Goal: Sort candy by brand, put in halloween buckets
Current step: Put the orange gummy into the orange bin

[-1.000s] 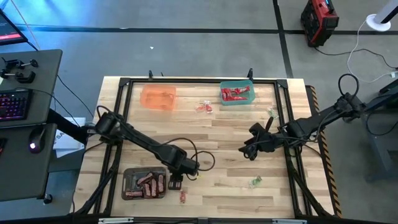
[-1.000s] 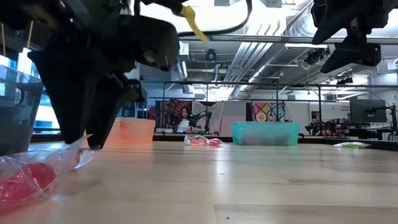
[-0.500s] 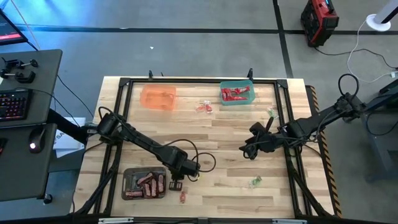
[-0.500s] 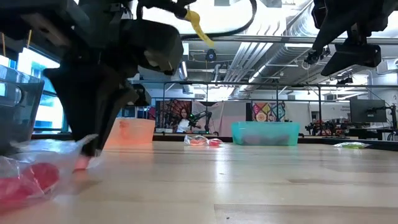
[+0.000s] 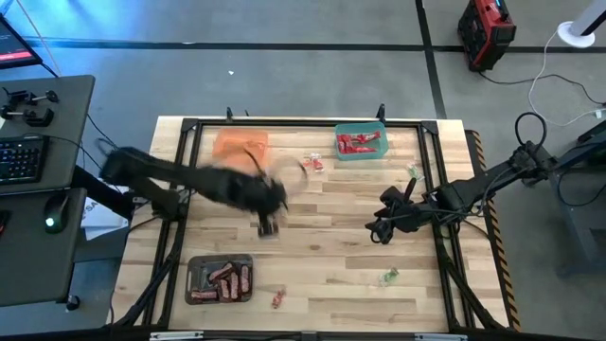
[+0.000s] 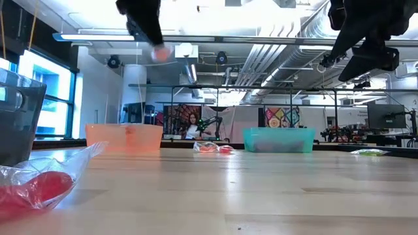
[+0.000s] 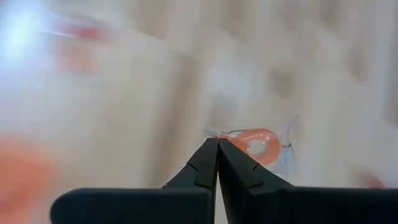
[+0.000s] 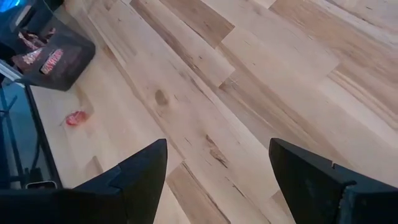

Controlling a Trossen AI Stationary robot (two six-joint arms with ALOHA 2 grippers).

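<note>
**Left arm has a pink sweet pinched, mid-table**

So the left gripper (image 5: 268,225) is up off the table (image 5: 331,275), blurred, sitting between the orange bucket (image 5: 240,148) and the dark grey bucket (image 5: 221,279). Its fingers are pressed together on the clear wrapper of a pink ring-shaped candy (image 7: 256,142), and the wrist view shows that pinch pretty clearly.

Relative to the grey bucket: it's loaded with red-and-white wrapped bars (image 5: 227,280), and one red sweet (image 5: 278,300) lies just beside it on the wood. Across the table from it, the green bucket (image 5: 361,142) holds bright red candies (image 5: 359,144). A couple of red-wrapped sweets (image 5: 311,163) sit between the orange and green ones. A pale green sweet (image 5: 388,277) lies well off to the grey bucket's side, another green one (image 5: 413,171) near the green bucket.

The right gripper (image 5: 381,227) hangs above the wood with its fingers spread wide, nothing in them.
</note>
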